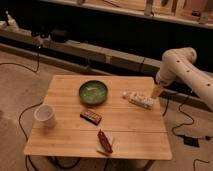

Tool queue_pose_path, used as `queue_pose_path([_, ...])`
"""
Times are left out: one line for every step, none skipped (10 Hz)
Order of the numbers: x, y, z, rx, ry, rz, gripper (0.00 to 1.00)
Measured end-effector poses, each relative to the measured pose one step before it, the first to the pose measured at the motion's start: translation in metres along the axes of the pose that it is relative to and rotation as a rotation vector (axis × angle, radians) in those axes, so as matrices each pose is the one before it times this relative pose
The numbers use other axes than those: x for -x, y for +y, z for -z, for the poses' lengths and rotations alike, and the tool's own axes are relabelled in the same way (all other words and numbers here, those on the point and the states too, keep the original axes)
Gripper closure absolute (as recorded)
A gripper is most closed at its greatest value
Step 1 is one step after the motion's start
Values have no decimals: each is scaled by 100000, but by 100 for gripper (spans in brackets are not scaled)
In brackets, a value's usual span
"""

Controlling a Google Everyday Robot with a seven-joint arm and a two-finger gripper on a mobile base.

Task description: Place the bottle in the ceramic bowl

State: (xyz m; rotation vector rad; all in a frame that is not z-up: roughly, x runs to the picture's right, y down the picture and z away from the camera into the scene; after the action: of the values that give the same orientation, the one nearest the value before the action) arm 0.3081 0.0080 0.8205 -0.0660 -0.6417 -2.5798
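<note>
The bottle [139,100] lies on its side near the right edge of the wooden table [65,135], white cap pointing left. The green ceramic bowl [93,92] sits left of it, near the table's middle back, and holds nothing. My gripper [156,92] hangs from the white arm [182,67] just right of the bottle's right end, close to it or touching it.
A white cup [45,115] stands at the table's left front. A brown snack bar [91,116] lies in front of the bowl. A reddish packet [104,142] lies near the front edge. Cables run on the floor around the table.
</note>
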Motion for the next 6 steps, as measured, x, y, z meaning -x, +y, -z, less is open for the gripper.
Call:
queue_pose_path([-444,-341,-1351,-2377,1304,880,20])
queue_pose_path([-280,-467,-1177,-2421,61,945,20])
queue_pose_path([-170,-264,-937,-1523,-591,571,20])
queue_pose_path([-19,-168,-1267,-2021,-1238,72,20])
queue_pose_path([-146,-38,-1249,-2254,-664,-871,20])
queue_pose_path([-126,46,-1007,-1402,-418,-1554,20])
